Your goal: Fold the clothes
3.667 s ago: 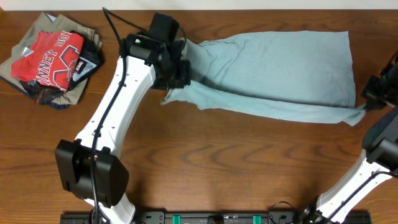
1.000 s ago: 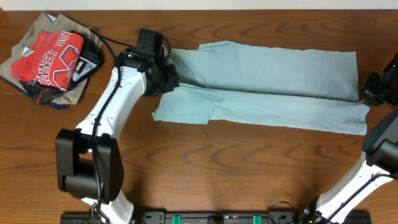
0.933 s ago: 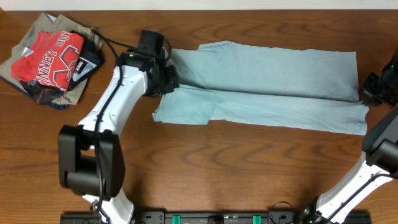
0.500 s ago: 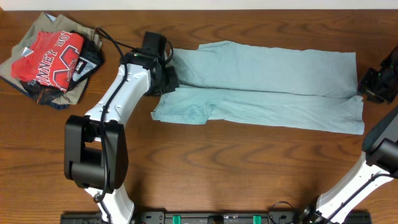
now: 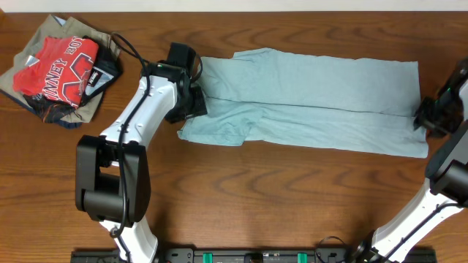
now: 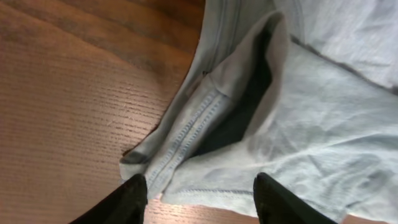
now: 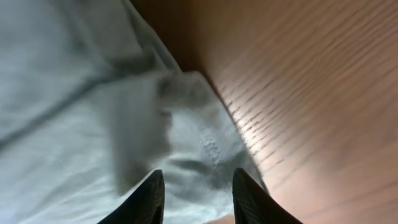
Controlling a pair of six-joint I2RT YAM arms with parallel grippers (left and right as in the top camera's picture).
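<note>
Two robot arms frame a pale blue-grey garment, the clothes point(image 5: 314, 95), laid out as a long flat band across the upper half of the overhead frame on a wooden table point(image 5: 256, 197). A crease runs its full length, with a narrower strip of cloth showing below it.

At the band's left end, the left gripper point(image 5: 191, 102) hangs over the stitched hem. In the left wrist view its fingers point(image 6: 134, 196) stand well apart, and the hem lies loose beneath the left gripper point(image 6: 199, 193), gaping to show a dark hollow between the layers; nothing is pinched.

At the far right of the overhead frame, the right gripper point(image 5: 428, 117) sits at the band's lower right corner. Its wrist view shows its fingers point(image 7: 152, 196) parted, with the rumpled corner lying slack below the right gripper point(image 7: 196, 193) and bare wood just beyond the cloth's edge.

Open tabletop fills the lower half of the overhead frame between the two arms. A heap of other garments point(image 5: 44, 102), topped by a red T-shirt point(image 5: 58, 69), occupies the upper left corner, well apart from the band's left edge.
</note>
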